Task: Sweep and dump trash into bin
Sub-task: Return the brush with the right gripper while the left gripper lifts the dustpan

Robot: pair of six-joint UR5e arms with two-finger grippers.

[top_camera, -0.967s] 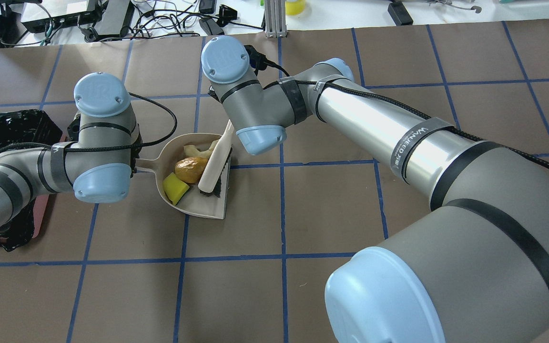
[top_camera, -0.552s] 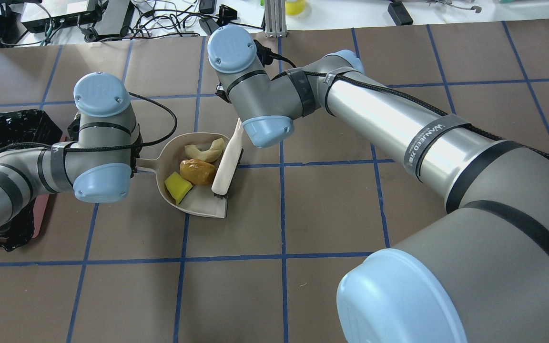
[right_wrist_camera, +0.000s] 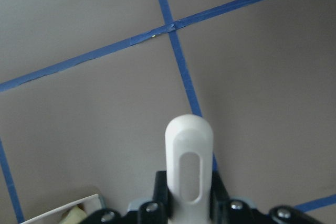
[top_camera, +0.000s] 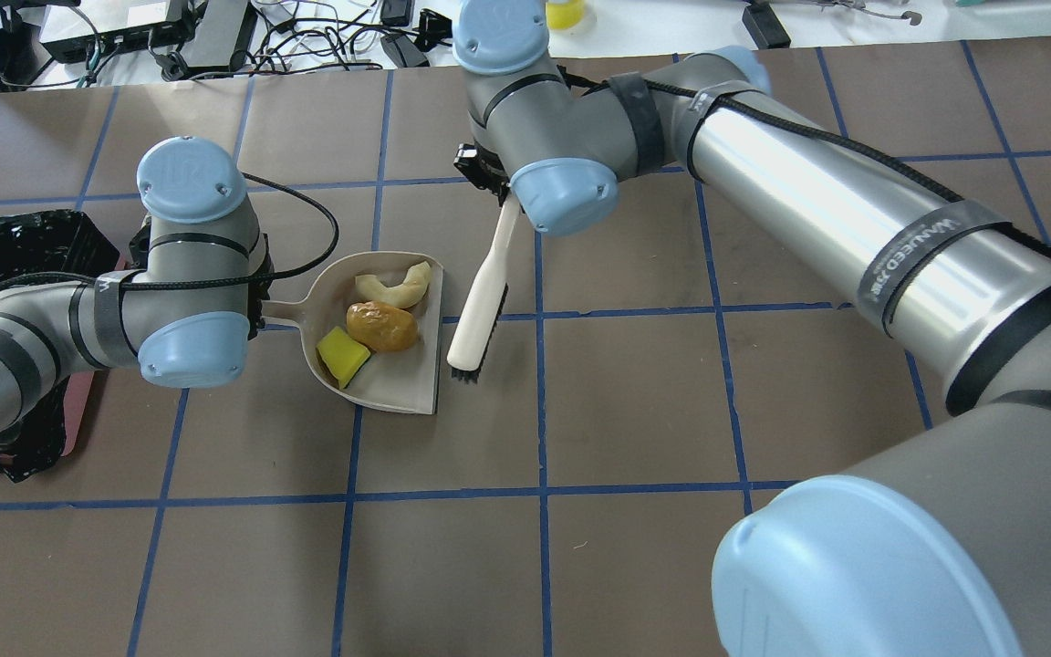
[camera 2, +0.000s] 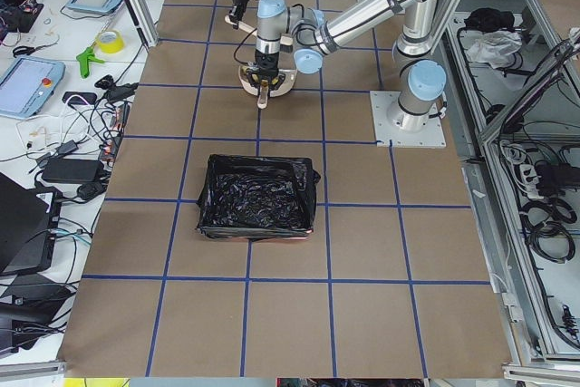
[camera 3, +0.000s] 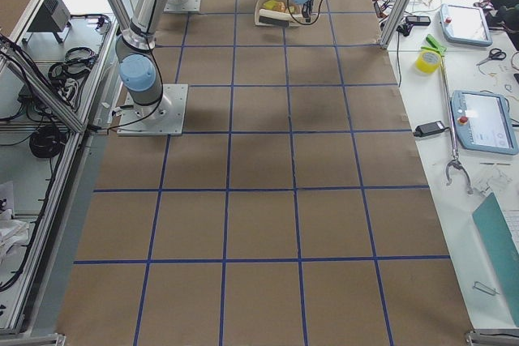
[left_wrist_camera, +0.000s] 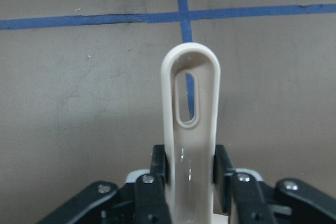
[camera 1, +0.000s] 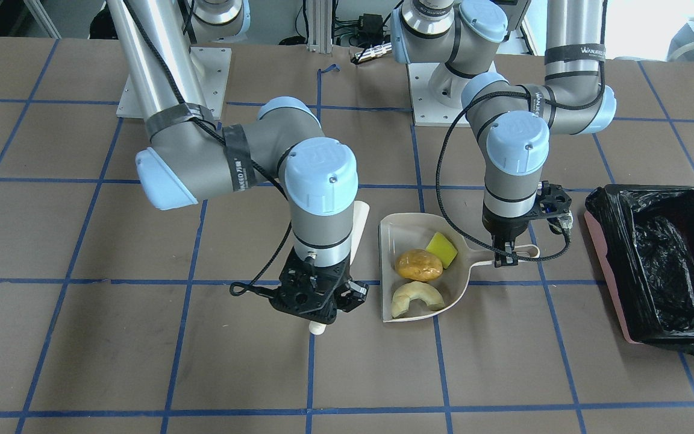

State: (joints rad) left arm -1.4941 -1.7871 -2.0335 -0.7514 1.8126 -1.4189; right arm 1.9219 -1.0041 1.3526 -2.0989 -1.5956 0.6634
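Sweeping looks done: left tool (left_wrist_camera: 190, 174) clamps the dustpan (top_camera: 398, 388) holding the trash (top_camera: 382, 327), right tool (right_wrist_camera: 189, 195) clamps the brush (top_camera: 480, 301); next, tip into the bin (camera 1: 660, 259) beside the left tool.

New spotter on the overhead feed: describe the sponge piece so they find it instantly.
Find the beige dustpan mid-table, handle in the left gripper. Of three items inside, the sponge chunk lies nearest the overhead camera: a flat-sided bright yellow wedge with a greenish side, unlike the rounded orange lump and pale crescent beyond it.
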